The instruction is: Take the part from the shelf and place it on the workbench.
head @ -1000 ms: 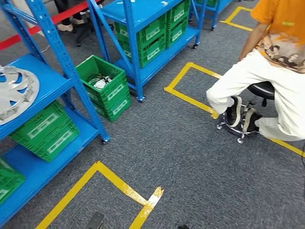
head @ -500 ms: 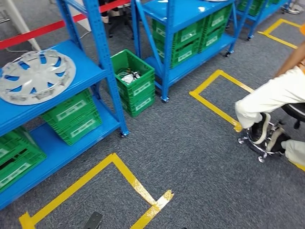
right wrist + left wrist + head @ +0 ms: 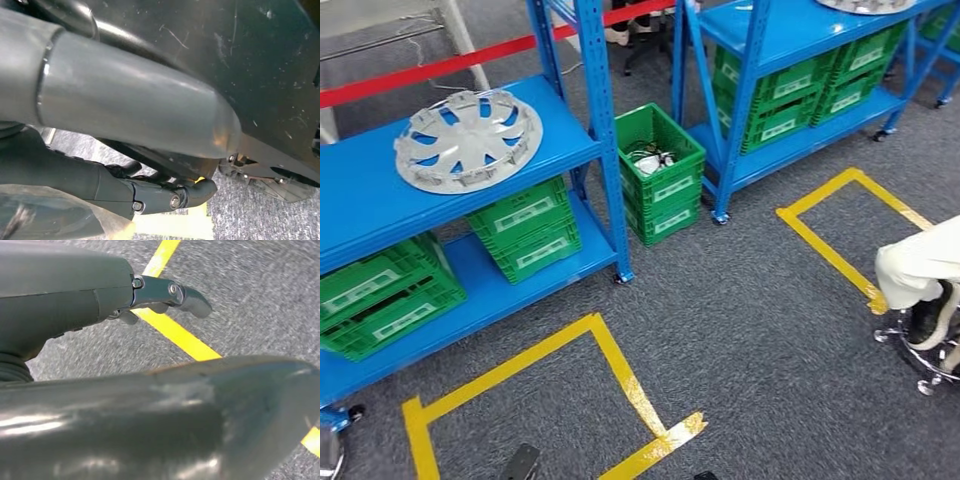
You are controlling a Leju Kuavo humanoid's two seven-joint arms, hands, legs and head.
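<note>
Shelf (image 3: 365, 205): blue steel rack, forward and to the left in the head view; a second blue rack (image 3: 803, 30) stands further right.

Floor (image 3: 743, 330): grey carpet marked with yellow tape squares (image 3: 614, 360).

Part (image 3: 468, 140): silver wheel cover, round, lying flat on the near rack's upper level, close to the right-hand upright. Being round it has no long axis to line up with. It lies ahead, above and left of both hanging hands, so the left hand looks the nearer, by judgement.

Green crates (image 3: 524, 225): stacked on the lower level beneath the part; another (image 3: 661, 170) sits on the floor between the racks.

Person: a white trouser leg and shoe (image 3: 924, 280) at the right edge, on a wheeled stool.

Left hand (image 3: 166, 292): seen in the left wrist view hanging over carpet and tape, fingers straight and apart, holding nothing.

Right hand (image 3: 158, 192): seen in the right wrist view, fingers extended, nothing in them, over carpet.

The head view places the part; the wrist views give the fingers' state.
</note>
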